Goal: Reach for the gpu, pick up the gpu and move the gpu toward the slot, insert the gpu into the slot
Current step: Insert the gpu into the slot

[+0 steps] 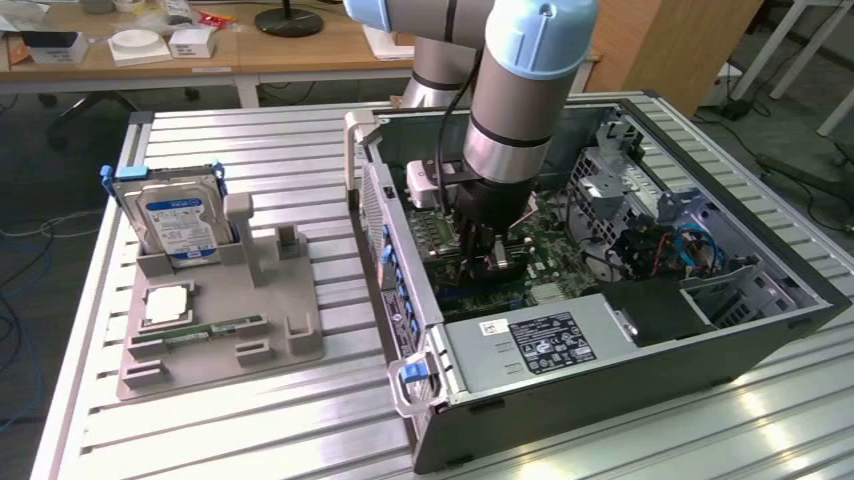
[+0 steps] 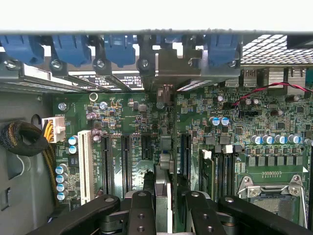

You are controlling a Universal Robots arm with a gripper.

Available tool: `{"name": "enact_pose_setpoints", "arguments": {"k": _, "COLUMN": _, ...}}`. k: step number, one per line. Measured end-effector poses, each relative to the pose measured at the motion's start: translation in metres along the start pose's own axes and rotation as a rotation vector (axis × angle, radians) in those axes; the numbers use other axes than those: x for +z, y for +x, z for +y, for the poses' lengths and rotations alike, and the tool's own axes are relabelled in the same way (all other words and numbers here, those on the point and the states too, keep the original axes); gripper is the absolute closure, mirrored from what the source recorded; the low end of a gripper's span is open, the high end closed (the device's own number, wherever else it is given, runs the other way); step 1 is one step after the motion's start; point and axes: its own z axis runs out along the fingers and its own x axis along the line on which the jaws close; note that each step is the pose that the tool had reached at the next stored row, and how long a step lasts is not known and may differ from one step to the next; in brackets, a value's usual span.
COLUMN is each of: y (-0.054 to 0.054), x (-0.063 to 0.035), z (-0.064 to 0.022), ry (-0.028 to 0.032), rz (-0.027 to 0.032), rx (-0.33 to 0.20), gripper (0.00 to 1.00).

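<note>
Slatted metal table held open PC case, frame centre-right. Gripper pinched gpu edge-on above motherboard. Card judged light, stiff, fragile; best gripped by top edge.

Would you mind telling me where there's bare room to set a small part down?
Free: slatted metal table in front of the grey fixture tray, and behind it near the blue-labelled hard drive. Crowded: the open computer case, where the arm reaches.
</note>
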Motion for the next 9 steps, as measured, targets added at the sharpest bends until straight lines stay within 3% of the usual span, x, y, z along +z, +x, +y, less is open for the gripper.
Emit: {"name": "enact_pose_setpoints", "arguments": {"k": 9, "y": 0.0001, "x": 0.0001, "z": 0.0013, "ry": 0.0000, "rz": -0.0001, "rx": 0.000, "gripper": 0.71}}
